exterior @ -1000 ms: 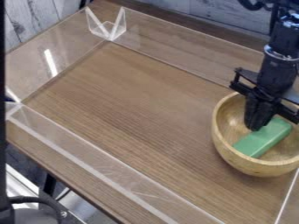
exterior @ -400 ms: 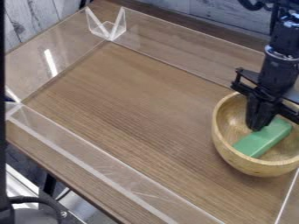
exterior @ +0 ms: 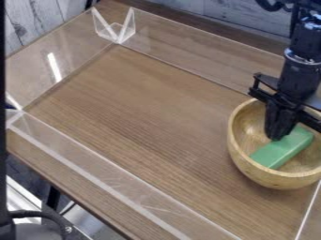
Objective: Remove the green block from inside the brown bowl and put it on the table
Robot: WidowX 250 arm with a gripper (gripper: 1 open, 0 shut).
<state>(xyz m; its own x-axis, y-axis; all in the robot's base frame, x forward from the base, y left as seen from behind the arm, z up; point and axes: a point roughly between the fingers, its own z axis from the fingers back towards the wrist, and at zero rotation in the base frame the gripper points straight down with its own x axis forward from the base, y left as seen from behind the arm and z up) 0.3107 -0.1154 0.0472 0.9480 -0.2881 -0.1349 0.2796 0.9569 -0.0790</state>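
The brown bowl [exterior: 243, 153] stands on the table [exterior: 138, 112] near its right front edge. Inside it lies the green block [exterior: 290, 150], slanting from the lower left to the upper right. My black gripper [exterior: 277, 131] reaches straight down into the bowl, and its fingers look closed together. Their tips meet the block's upper left edge. I cannot tell whether they pinch the block, which still rests in the bowl. The fingers hide part of the block's upper end.
Low clear acrylic walls [exterior: 73, 150] edge the tabletop at the left and front. A small clear angled piece [exterior: 113, 26] stands at the back left corner. Bare wood-grain surface stretches left of the bowl.
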